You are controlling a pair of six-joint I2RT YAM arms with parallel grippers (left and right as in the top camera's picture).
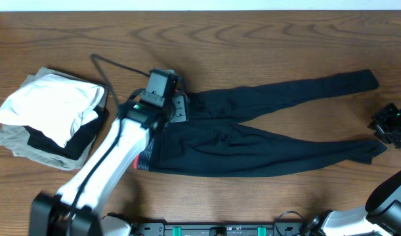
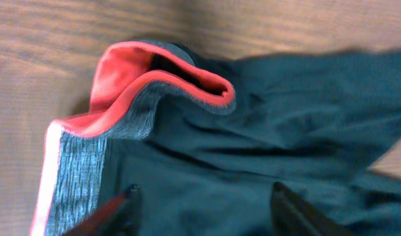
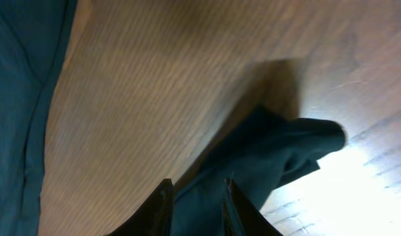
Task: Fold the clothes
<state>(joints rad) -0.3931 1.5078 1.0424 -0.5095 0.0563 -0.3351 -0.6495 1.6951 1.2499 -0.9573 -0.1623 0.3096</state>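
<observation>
Dark leggings (image 1: 253, 141) lie flat on the wooden table, waist to the left and both legs stretching right. The waistband (image 2: 167, 72) is grey with a coral-red lining and is folded up a little. My left gripper (image 2: 205, 196) is open and hovers just over the dark fabric below the waistband; it also shows in the overhead view (image 1: 164, 98). My right gripper (image 3: 197, 196) is partly open above the end of the lower leg (image 3: 279, 151), whose hem is raised off the table and casts a shadow. It sits at the far right in the overhead view (image 1: 389, 126).
A stack of folded clothes (image 1: 49, 118), white over black over beige, lies at the left. A black cable (image 1: 111, 65) loops in the air along the left arm. The upper leg's end (image 1: 367, 78) reaches the far right.
</observation>
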